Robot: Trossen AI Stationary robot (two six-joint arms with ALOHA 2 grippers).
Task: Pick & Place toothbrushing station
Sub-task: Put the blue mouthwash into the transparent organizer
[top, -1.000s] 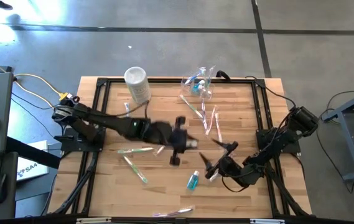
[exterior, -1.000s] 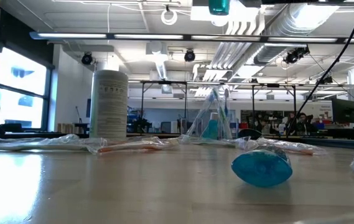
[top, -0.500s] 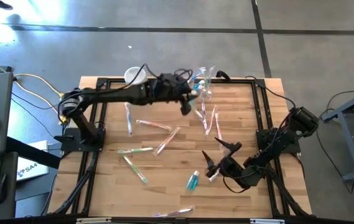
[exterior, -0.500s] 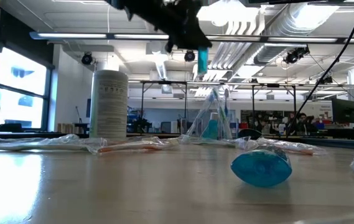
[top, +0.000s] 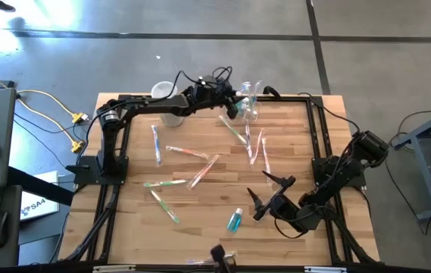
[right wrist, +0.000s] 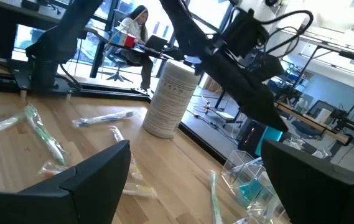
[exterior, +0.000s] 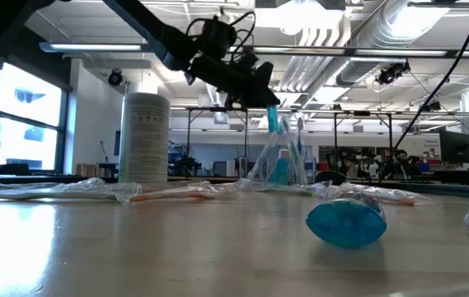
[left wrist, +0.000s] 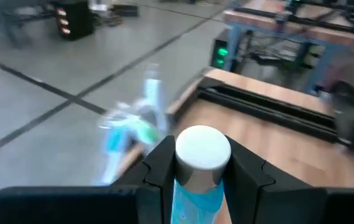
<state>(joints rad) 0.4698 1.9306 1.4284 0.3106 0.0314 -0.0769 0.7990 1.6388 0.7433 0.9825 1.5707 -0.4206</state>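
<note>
We see the toothbrushing station (top: 248, 101), a clear thin-walled box, standing at the far edge of the desk (top: 207, 205), just beside the whitish cylindrical container (exterior: 145, 137). It already holds what look like a toothbrush and a blue tube. The left gripper (top: 234, 108) hovers just over it, closed on a small blue tube with a white cap (left wrist: 201, 163), cap towards the wrist camera. The right gripper (top: 267, 196) waits near the front right of the desk, its fingers spread wide and empty, close to another blue tube (top: 235, 221) lying on the wood. Wrapped toothbrushes (top: 187, 152) lie scattered across the middle.

We judge the station to be light, stiff and slippery, with walls that could flex or crack under a hard squeeze, and easy to tip. We would grip it across a short side wall, low down, with gentle pressure.
</note>
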